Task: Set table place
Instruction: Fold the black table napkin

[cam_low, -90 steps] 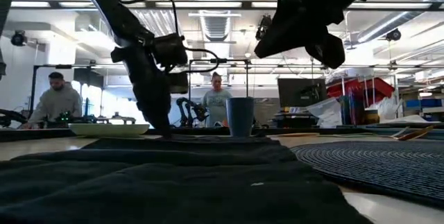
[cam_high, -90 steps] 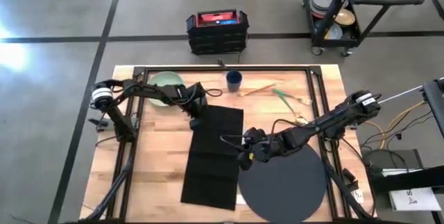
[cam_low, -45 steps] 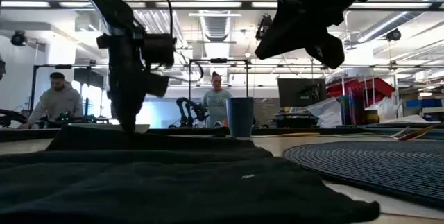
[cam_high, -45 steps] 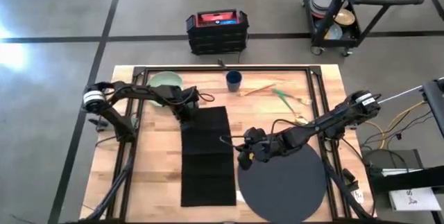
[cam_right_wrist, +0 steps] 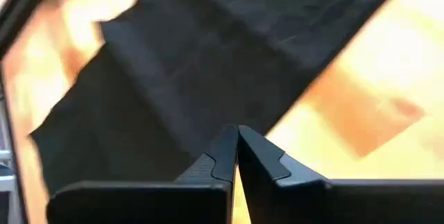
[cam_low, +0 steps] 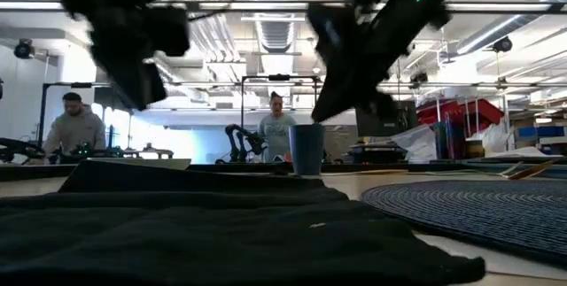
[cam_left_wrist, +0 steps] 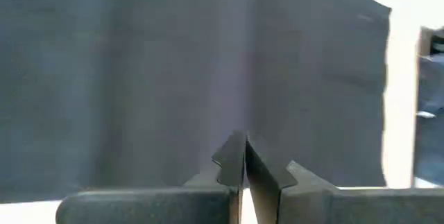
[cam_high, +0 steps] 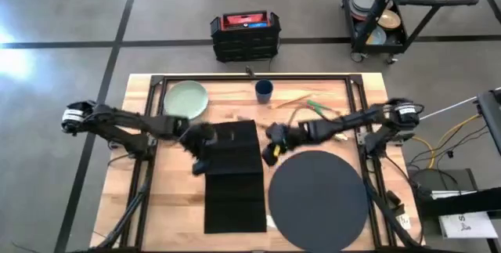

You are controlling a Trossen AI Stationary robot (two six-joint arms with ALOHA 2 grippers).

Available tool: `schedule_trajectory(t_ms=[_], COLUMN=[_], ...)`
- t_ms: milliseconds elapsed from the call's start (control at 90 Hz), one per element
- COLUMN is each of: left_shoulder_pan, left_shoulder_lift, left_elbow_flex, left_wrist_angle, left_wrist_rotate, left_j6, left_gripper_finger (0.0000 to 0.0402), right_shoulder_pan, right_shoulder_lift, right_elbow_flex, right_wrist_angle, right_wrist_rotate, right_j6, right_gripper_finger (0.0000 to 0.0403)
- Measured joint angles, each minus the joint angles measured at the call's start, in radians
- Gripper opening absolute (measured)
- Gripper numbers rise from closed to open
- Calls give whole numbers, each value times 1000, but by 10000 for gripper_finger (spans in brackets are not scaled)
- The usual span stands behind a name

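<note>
No writing can be read anywhere. The black cloth napkin (cam_high: 233,176) lies flat on the light wood plank table (cam_high: 176,198), just left of the large dark grey round placemat (cam_high: 318,199). Since 0.5 s ago both arms have moved: the left gripper (cam_high: 196,159) has left the napkin's far corner and now sits at its left edge, while the right gripper (cam_high: 270,153) has swung off the placemat toward the napkin's right edge. Each wrist view shows its 2 fingertips (cam_left_wrist: 239,161) pressed together, empty. The pale green plate (cam_high: 186,98) and small dark blue cup (cam_high: 264,91) stand at the far side.
</note>
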Motion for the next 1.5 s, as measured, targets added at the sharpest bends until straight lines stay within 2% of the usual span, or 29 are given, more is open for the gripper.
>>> schedule_trajectory(t_ms=[156,322,533,689,811,1011,1122,1311,1500], left_shoulder_pan=[-128,-175,-174,-174,-174,-176,-178,-178,-178], left_shoulder_lift=[14,28,45,43,42,42,52,102,187], left_elbow_flex=[-99,-127,-113,-100,-89,-98,-106,-102,-100], left_wrist_angle=[191,212,170,144,124,85,85,93,157], left_wrist_rotate=[-73,-183,-173,-160,-159,-168,-182,-235,-250], left_j6=[-199,-262,-196,-131,-114,-85,-68,-42,-24], left_gripper_finger=[0,0,2,33,78,164,196,212,194], right_shoulder_pan=[-102,-91,-19,5,13,26,31,39,59], right_shoulder_lift=[121,214,182,132,113,104,104,104,104], right_elbow_flex=[89,193,203,179,172,164,150,120,97], right_wrist_angle=[-27,-92,-94,-91,-93,-87,-84,-79,-59], right_wrist_rotate=[-163,-241,-168,-102,-103,-104,-96,-76,-60], right_j6=[-110,-188,-241,-273,-291,-285,-257,-215,-175], right_gripper_finger=[0,0,0,5,40,145,193,232,226])
